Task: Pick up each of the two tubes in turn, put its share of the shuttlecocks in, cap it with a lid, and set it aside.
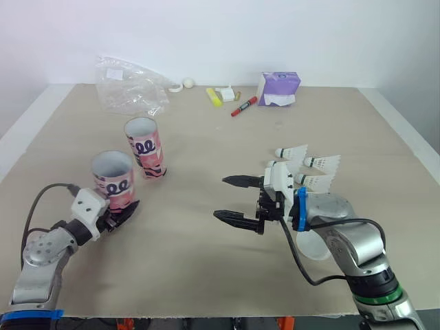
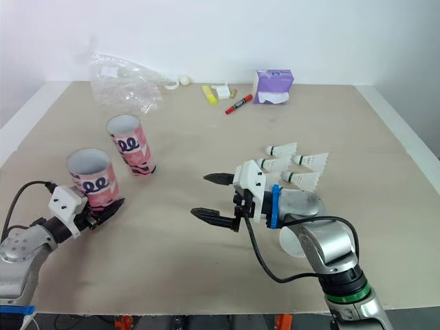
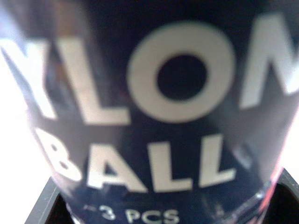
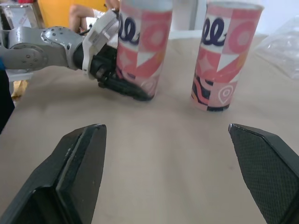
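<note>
Left wrist view: left hand (image 1: 126, 210) pinches tube (image 3: 154, 116) lettered "YLON BALL 3 PCS"; right hand (image 1: 220, 197) spread.

Plastic bag (image 1: 130, 89), red marker (image 1: 243, 106) and purple pack (image 1: 278, 89) lie at the far edge.

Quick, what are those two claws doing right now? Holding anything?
Left gripper: closed around the base of the near tube.
Right gripper: open, holding nothing.
</note>
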Motion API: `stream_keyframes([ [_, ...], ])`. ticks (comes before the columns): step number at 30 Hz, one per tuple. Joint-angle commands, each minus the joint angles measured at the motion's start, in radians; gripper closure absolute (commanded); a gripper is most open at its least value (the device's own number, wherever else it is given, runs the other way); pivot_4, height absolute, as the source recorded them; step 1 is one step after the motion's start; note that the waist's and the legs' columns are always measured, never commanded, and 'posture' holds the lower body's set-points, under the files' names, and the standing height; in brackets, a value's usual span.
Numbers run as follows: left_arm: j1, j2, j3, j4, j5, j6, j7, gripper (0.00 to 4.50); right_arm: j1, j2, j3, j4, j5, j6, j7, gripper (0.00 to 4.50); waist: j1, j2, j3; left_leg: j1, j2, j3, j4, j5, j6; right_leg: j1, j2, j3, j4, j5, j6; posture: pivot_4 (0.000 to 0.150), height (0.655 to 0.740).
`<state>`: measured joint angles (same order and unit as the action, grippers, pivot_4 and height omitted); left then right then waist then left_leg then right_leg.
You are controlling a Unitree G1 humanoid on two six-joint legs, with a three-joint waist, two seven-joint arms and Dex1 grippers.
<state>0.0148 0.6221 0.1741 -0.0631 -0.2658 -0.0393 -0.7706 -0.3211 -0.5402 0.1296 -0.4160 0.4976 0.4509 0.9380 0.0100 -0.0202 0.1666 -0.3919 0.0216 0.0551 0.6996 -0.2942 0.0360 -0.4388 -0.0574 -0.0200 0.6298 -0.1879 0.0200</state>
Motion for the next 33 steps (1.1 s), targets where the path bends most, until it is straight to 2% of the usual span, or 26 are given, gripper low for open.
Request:
stream_keyframes([
  [1, -0.065, 0.044, -0.093, -0.091, -0.009, 0.032, -0.104, 1.63, 0.044, -0.044, -0.054, -0.103, 0.046, 0.007, 0.009, 0.0, 0.003, 0.0, 0.0, 0.0, 0.0, -0.001, 0.0, 0.0, 0.0, 0.0, 0.0, -0.001, 0.0, 0.0, 0.0, 0.15, 0.74],
  [4, -0.125, 0.058, -0.168, -0.121, -0.009, 0.079, -0.165, 1.63, 0.078, -0.07, -0.077, -0.139, 0.066, 0.013, 0.002, 0.0, 0.0, 0.0, 0.0, -0.001, -0.001, -0.001, 0.0, 0.0, 0.0, 0.0, 0.0, -0.001, 0.0, -0.001, 0.0, 0.15, 0.74],
  [8, -0.287, 0.085, -0.364, -0.151, 0.026, 0.19, -0.327, 1.63, 0.194, -0.122, -0.174, -0.213, 0.099, 0.027, -0.026, 0.0, 0.0, 0.0, 0.0, -0.001, -0.001, -0.002, 0.0, 0.0, 0.0, 0.001, 0.002, -0.002, 0.0, 0.0, 0.005, 0.15, 0.74],
  [12, -0.42, 0.072, -0.458, -0.128, 0.036, 0.274, -0.404, 1.63, 0.289, -0.14, -0.237, -0.26, 0.118, 0.031, -0.064, 0.0, -0.001, 0.0, 0.0, -0.002, -0.002, -0.004, 0.0, 0.0, 0.0, 0.001, 0.004, 0.003, 0.0, -0.001, 0.007, 0.15, 0.74],
  [15, -0.541, 0.059, -0.539, -0.082, 0.083, 0.326, -0.463, 1.63, 0.366, -0.136, -0.29, -0.29, 0.13, 0.029, -0.105, 0.0, -0.005, 0.0, 0.001, -0.001, -0.002, -0.001, 0.0, 0.0, 0.0, 0.0, 0.007, 0.008, 0.0, -0.003, 0.013, 0.15, 0.74],
  [19, -0.689, 0.032, -0.629, 0.006, 0.149, 0.353, -0.53, 1.63, 0.463, -0.129, -0.324, -0.323, 0.113, 0.008, -0.137, 0.0, 0.0, 0.0, 0.001, 0.0, -0.003, -0.002, 0.0, 0.0, 0.0, 0.001, 0.009, 0.009, 0.0, -0.003, 0.013, 0.15, 0.74],
  [26, -0.774, -0.015, -0.706, 0.04, 0.289, 0.351, -0.494, 1.63, 0.493, -0.126, -0.308, -0.318, 0.089, -0.021, -0.162, 0.0, -0.001, 0.0, 0.0, 0.0, -0.004, -0.001, 0.0, 0.0, 0.001, 0.001, 0.011, 0.015, 0.0, -0.003, 0.014, 0.15, 0.74],
  [33, -0.751, -0.06, -0.727, 0.014, 0.371, 0.407, -0.431, 1.63, 0.498, -0.119, -0.313, -0.297, 0.092, -0.023, -0.179, 0.0, 0.001, 0.0, 0.0, 0.0, -0.007, -0.004, 0.001, 0.003, 0.005, 0.004, 0.012, 0.022, 0.0, -0.004, 0.013, 0.15, 0.74],
])
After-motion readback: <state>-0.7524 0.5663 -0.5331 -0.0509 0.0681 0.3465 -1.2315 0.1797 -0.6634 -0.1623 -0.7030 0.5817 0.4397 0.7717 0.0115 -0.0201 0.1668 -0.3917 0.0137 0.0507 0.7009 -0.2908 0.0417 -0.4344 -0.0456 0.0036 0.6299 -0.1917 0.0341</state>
